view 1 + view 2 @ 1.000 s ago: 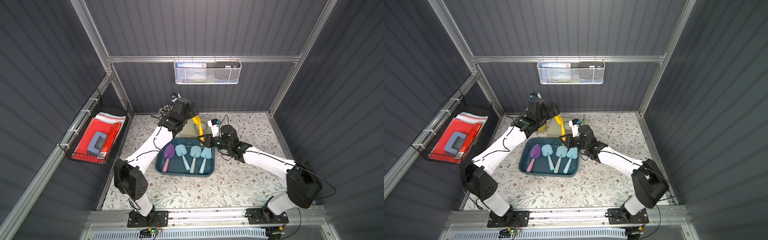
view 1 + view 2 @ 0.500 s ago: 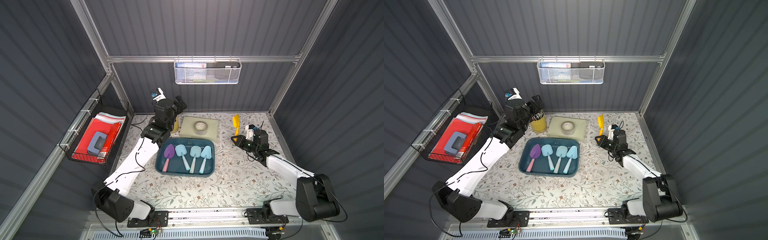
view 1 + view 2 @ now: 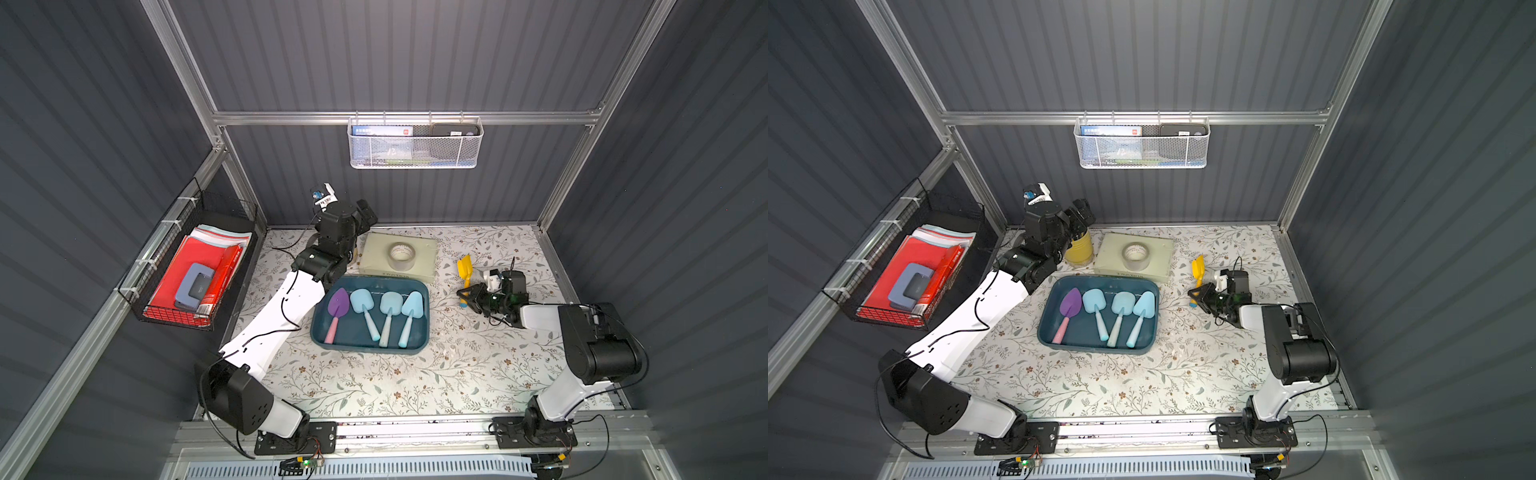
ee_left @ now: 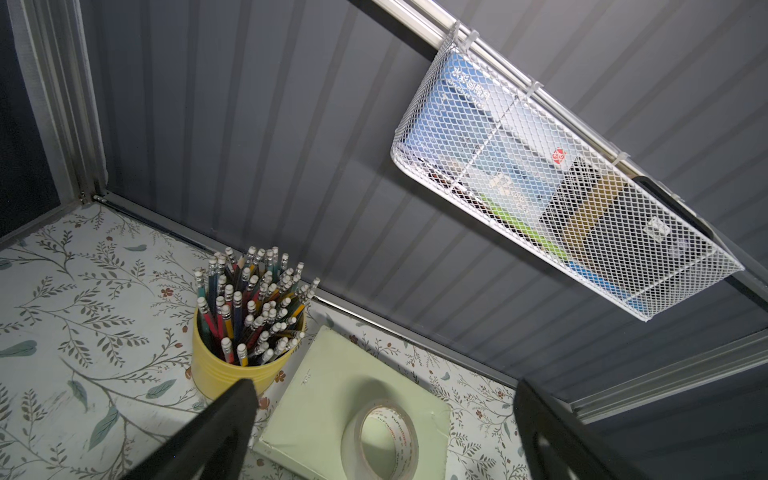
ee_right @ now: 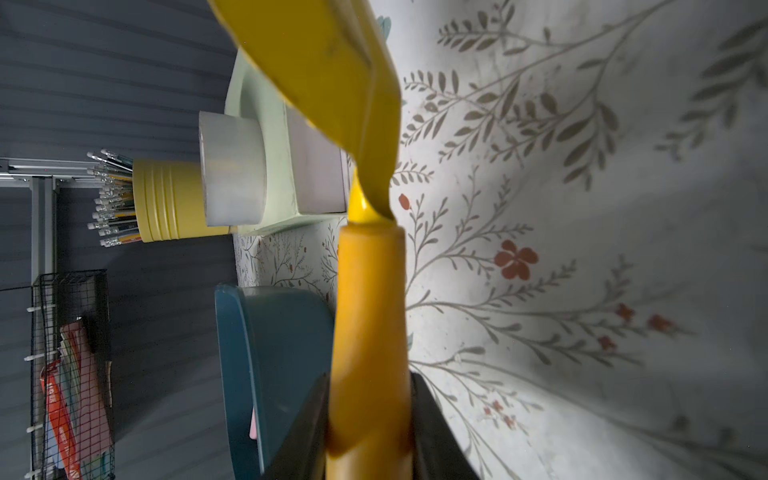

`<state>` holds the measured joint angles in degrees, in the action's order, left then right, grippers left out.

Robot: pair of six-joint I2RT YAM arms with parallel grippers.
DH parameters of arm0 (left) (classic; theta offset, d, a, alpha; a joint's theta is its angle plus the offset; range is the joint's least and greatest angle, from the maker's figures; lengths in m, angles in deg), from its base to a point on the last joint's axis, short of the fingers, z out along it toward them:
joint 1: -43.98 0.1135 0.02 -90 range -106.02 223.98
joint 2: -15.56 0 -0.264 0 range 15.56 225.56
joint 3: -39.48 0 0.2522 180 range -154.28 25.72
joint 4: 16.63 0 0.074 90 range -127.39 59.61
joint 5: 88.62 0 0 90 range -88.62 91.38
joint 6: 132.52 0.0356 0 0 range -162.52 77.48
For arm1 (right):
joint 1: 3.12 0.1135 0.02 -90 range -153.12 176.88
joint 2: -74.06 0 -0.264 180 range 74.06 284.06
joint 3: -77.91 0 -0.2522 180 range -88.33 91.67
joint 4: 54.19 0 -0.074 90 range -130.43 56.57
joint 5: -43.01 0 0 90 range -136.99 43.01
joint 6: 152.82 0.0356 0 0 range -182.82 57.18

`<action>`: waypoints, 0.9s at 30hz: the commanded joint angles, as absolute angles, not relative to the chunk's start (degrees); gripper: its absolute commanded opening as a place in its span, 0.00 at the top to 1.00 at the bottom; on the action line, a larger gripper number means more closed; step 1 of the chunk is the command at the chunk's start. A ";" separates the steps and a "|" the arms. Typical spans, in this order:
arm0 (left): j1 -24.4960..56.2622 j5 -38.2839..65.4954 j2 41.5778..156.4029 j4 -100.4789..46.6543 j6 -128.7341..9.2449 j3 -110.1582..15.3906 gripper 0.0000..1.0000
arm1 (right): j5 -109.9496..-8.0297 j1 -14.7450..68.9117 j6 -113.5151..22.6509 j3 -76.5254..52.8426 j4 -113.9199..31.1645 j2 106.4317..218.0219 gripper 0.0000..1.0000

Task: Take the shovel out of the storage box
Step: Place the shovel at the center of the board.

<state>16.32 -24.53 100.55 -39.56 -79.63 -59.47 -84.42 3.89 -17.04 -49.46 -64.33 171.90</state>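
The yellow shovel (image 3: 464,268) is out of the storage box (image 3: 370,348), to the right of it over the flower-printed tabletop (image 3: 415,382), with its scoop pointing to the far side. It is smooth moulded plastic: a round, tapering handle that narrows to a thin neck and then widens into a curved scoop, as the right wrist view (image 5: 365,311) shows. The right gripper (image 3: 467,296) has its black jaws pinching the handle from both sides. I cannot tell whether the scoop touches the tabletop.

The storage box is a shallow dark teal plastic tray with rounded corners and low sloping walls. Four more shovels lie in it side by side with their handles toward the near edge: a purple shovel (image 3: 337,303) with a pink handle on the left, then three pale blue shovels (image 3: 390,305) with spade-shaped scoops.

Just beyond the box's far wall lies a flat pale green book (image 3: 376,253), and a roll of clear tape (image 3: 401,257) rests flat on its cover. Left of the book stands a ribbed yellow cup (image 3: 1079,251) packed with eraser-tipped pencils.

The left gripper (image 3: 365,212) hangs above that cup, and its jaws are spread wide with nothing between them, as the left wrist view (image 4: 384,388) shows.

A white mesh basket (image 3: 415,153) holding flat packets hangs on the far wall. A black wire basket (image 3: 178,316) with red folders hangs on the left wall.
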 commanded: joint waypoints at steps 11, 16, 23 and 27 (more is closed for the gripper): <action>16.38 -24.35 101.12 -41.09 -80.43 -58.48 0.01 | -85.06 3.82 -15.28 -47.41 -63.22 174.49 0.44; 16.34 -24.45 101.39 -41.48 -80.41 -58.39 0.01 | -77.29 4.47 -18.81 -42.77 -46.74 170.82 0.42; 16.38 -24.26 103.52 -43.25 -78.38 -59.63 0.01 | -52.36 6.19 -22.55 -34.41 -20.05 162.83 0.42; 16.38 -25.96 108.01 -51.60 -74.21 -62.72 0.01 | -44.88 7.28 -20.37 -34.19 -15.95 157.52 0.42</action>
